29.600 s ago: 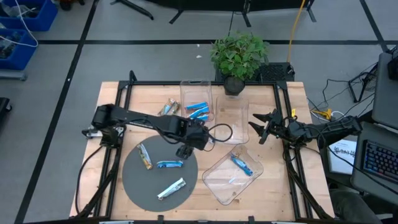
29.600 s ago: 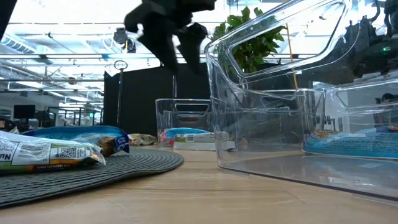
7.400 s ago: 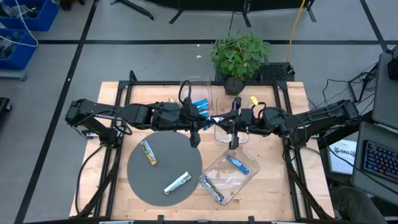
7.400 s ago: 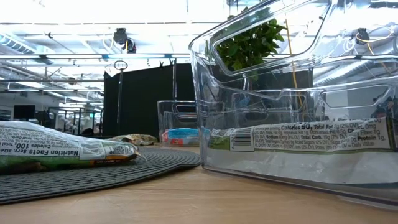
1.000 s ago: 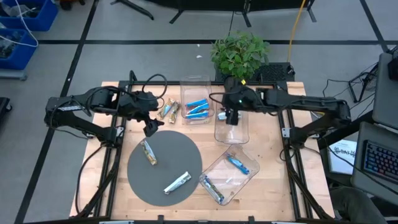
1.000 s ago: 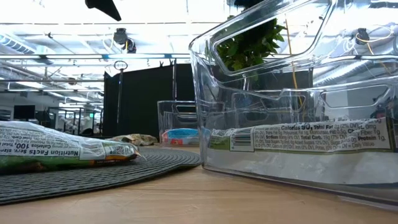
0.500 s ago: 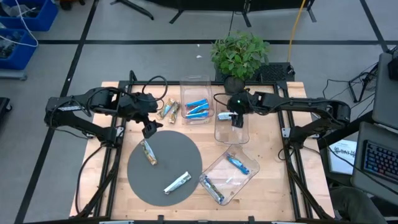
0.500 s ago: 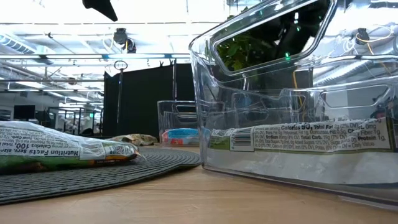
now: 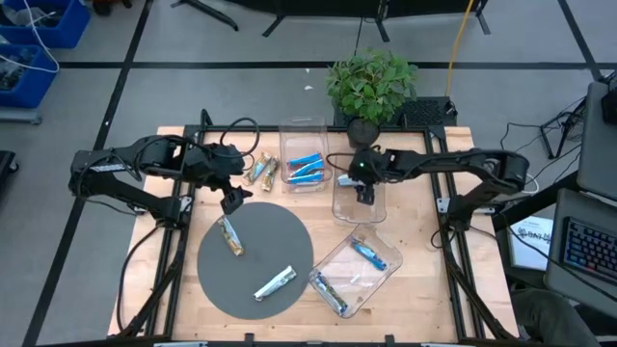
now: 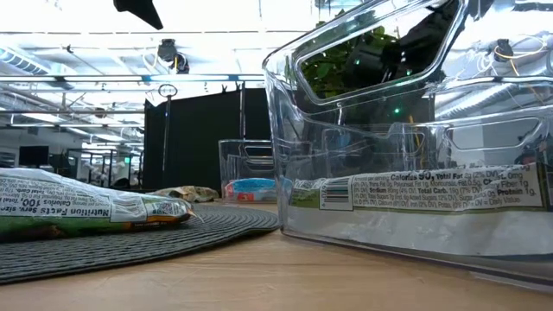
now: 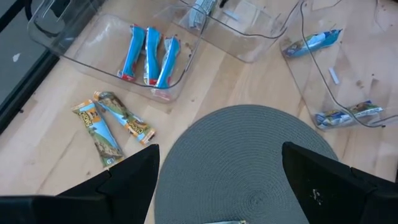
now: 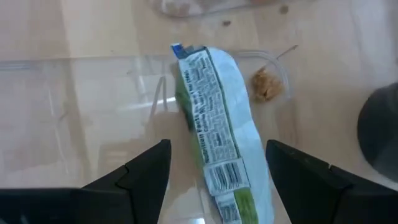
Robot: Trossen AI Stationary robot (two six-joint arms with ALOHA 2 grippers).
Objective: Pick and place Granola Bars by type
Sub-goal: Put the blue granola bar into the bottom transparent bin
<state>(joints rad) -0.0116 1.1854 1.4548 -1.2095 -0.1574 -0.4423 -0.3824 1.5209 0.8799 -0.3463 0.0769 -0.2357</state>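
Note:
Granola Bars lie sorted and loose. Several blue ones (image 9: 307,170) are in the far clear bin, and two tan ones (image 9: 261,171) lie on the wood beside it. A tan bar (image 9: 228,235) and a silvery bar (image 9: 272,284) rest on the round grey mat (image 9: 255,260). Two blue-ended bars (image 9: 370,253) are in the tilted near bin. A white-and-green bar (image 12: 214,130) lies flat on the middle bin's floor. My right gripper (image 12: 217,180) is low inside that bin (image 9: 359,218), open, one finger on either side of this bar without touching it. My left gripper (image 9: 232,200) hangs open above the mat's far left edge.
A potted plant (image 9: 371,85) stands at the table's far edge behind the bins. The tilted near bin (image 10: 415,130) fills the low view's right half. Bare wood shows between the mat and the table's left edge.
My right gripper has come down into the middle clear bin, tipping more steeply, and now stands low over the white-and-green bar with its fingers a little wider than before. A blue bar has gone from the mat, and the middle bin has gained a bar.

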